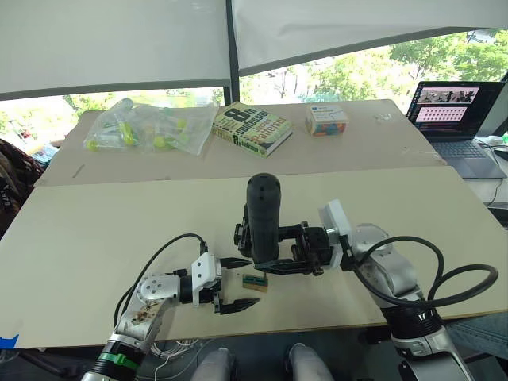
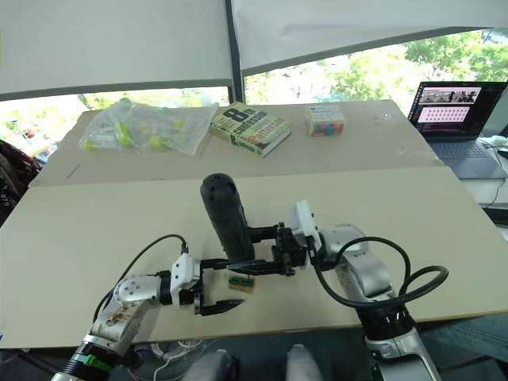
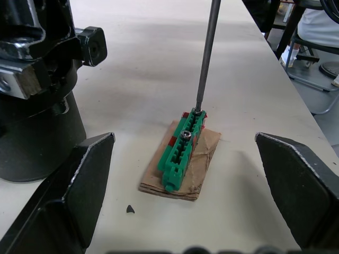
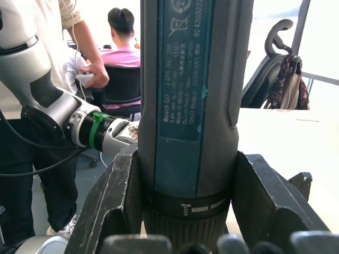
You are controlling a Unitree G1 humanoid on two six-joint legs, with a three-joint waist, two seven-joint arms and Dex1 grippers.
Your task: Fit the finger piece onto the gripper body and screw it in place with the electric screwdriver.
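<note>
The screwdriver (image 1: 263, 218) stands upright near the counter's (image 1: 95, 230) front edge, clamped in the right claw (image 1: 279, 258), its thin bit (image 3: 205, 53) touching a screw at one end of a small green block (image 3: 181, 151) (which lies on a tan pad (image 3: 198, 169)). The left claw (image 1: 236, 283) rests on the counter with its fingers (image 3: 69, 190) wide apart, either side of the block without touching it. Farther back lie a book (image 1: 252, 127) and a plastic bag (image 1: 147, 125).

Silver arms, black cables, black-fingered grippers
</note>
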